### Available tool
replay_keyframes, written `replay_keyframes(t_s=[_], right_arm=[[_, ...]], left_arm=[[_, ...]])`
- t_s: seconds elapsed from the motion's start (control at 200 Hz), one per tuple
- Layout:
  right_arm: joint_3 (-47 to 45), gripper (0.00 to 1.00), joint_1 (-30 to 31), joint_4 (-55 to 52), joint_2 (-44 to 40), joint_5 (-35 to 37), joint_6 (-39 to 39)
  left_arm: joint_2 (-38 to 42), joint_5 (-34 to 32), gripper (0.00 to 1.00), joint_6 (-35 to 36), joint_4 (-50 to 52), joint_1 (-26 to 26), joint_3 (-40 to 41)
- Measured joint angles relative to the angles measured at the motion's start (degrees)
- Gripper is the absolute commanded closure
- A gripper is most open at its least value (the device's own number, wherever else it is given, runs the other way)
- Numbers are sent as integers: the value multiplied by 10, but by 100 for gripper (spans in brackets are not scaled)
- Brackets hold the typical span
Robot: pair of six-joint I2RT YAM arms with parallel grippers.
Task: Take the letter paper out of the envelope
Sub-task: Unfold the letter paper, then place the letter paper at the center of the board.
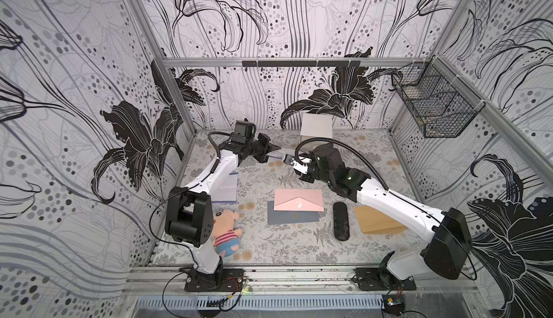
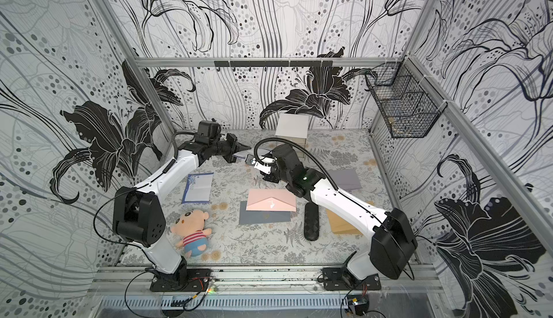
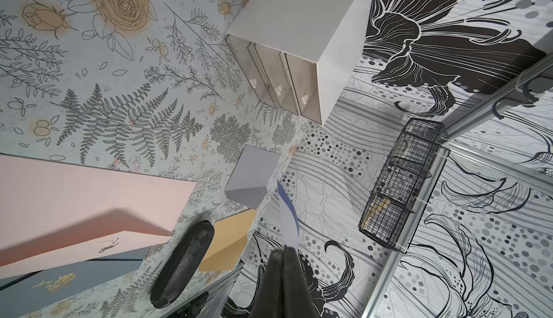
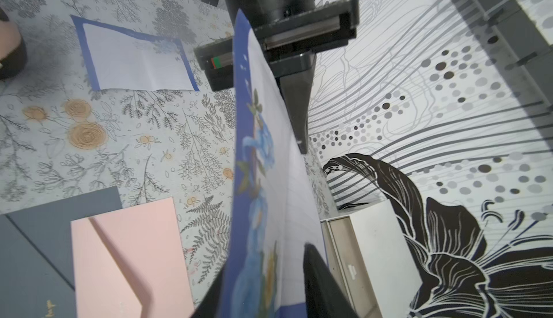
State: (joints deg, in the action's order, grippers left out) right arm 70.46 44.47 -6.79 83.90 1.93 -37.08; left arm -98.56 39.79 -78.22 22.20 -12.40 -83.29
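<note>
The letter paper (image 1: 283,152), white with a blue flowered border, hangs in the air near the back of the table. My left gripper (image 1: 276,149) is shut on one edge of it, and the sheet (image 3: 288,220) runs edge-on out of the closed fingers. My right gripper (image 4: 260,286) stands open around the opposite end of the sheet (image 4: 269,167), its fingers (image 4: 323,280) apart on either side. A pink envelope (image 1: 299,201) lies flat mid-table with its flap folded over, well below both grippers.
A grey-blue envelope (image 1: 287,217) lies under the pink one, with a tan one (image 1: 374,220) and a lavender one (image 2: 344,178) to the right. Another bordered sheet (image 2: 199,187), a plush doll (image 1: 226,229), a black case (image 1: 341,220), a white drawer box (image 1: 316,128) and a wire basket (image 1: 434,107) are around.
</note>
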Motion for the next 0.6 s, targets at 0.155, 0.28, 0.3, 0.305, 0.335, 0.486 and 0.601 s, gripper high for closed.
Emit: replay_keyframes(t_s=[0.155,0.28,0.3,0.305,0.335,0.486,0.601], right_arm=[[3,33,0,-27,-40,-9,125],[-18,27,0,-24,-101,-7,240],[-23,27,0,-24,-109,-7,258],[-24,27,-1,-23,-112,-7,264],[-31,27,-2,-22,-124,-7,288],[-67,28,-24,-18,-150,-24,402],[-82,30,-48,-27,-145,-50,468]], left_arm=[[9,-29,100,64,3,10,-4],[30,-78,100,149,13,27,4],[38,-88,100,166,11,30,12],[40,-90,100,168,10,31,14],[52,-103,100,187,8,34,28],[134,-190,100,280,-58,42,184],[130,-233,100,328,-91,42,264]])
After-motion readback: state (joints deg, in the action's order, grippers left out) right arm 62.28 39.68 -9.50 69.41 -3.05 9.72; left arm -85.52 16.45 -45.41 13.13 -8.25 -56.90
